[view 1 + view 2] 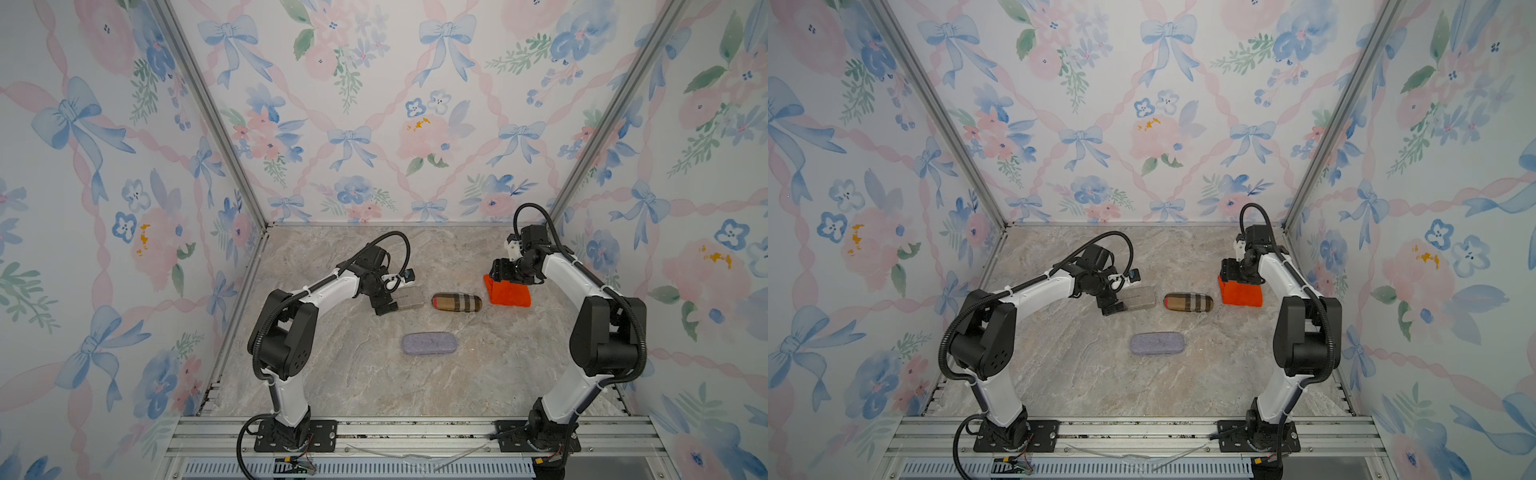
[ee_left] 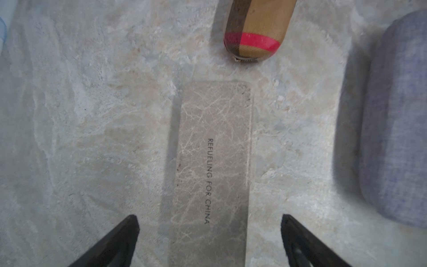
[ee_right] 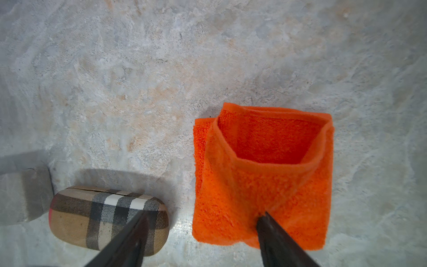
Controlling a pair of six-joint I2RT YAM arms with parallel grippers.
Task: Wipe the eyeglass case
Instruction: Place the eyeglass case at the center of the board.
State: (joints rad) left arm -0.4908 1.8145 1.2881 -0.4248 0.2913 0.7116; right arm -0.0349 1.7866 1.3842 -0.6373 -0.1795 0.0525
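Three cases lie on the bench point(image 1: 457, 386); the task line does not say which one is meant.

Left hand point(image 2: 209, 215): open, jaws wide, straddling the stone-patterned case point(image 2: 215, 150). Bare bench shows on each side of the case, so no contact is seen. The plaid case point(image 1: 457, 301) lies straight ahead of the fingertips, just past the end of the stone-patterned one. The grey fabric case point(image 1: 430, 344) is off to the hand's side, well apart.

Right hand point(image 3: 205, 212): also open, gripping nothing. One fingertip point(image 3: 270, 231) is over the orange cloth point(image 3: 265, 185). The other hangs past the cloth's edge, towards the plaid case. The cloth is folded, and its upper layer is puckered up ahead of the hand.

Judged step: pick up the cloth and steady a case. Wiping has not begun.

Notes for doing it well:
- The right hand should get both fingers over the raised fold before closing. As it stands, it would catch only the edge.
- It should pinch several layers, so the cloth does not unfold on the lift.
- The left hand should close squarely on the long sides. The case looks flat and smooth, so a skewed grip would probably slip.
- The cloth should be carried clear of the plaid case, which lies just beside the right hand.
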